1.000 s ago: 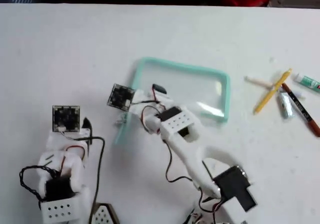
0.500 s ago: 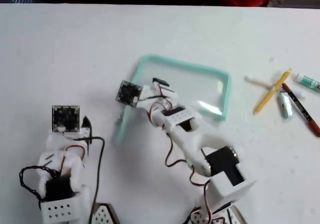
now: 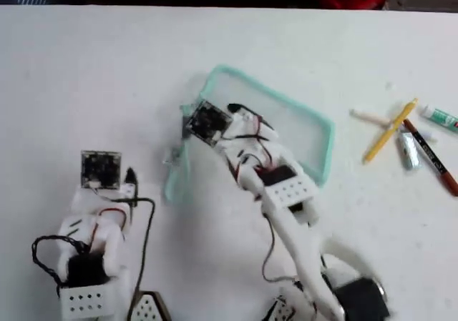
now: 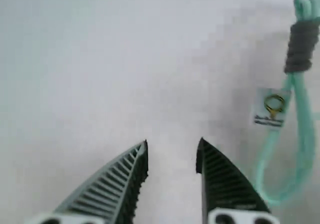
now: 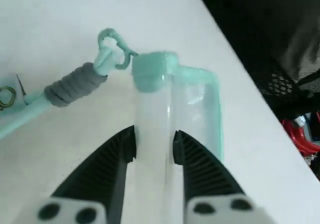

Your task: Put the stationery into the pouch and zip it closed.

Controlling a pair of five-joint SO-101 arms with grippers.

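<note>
Right wrist view: the clear, mint-edged pouch was seen clamped at its edge by the right pincer. The left pincer was held released over the table, beside the pouch's cord. A gold emblem and unreadable print were borne on the cord's small label. The stationery lay well apart from both pincers.

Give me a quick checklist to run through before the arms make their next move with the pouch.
1. Right pincer clamped on the pouch edge: ok.
2. Left pincer open, holding nothing, beside the strap: ok.
3. Pouch mouth open: cannot tell.
4. Stationery inside pouch: not ok, it lies on the table apart from it.
</note>
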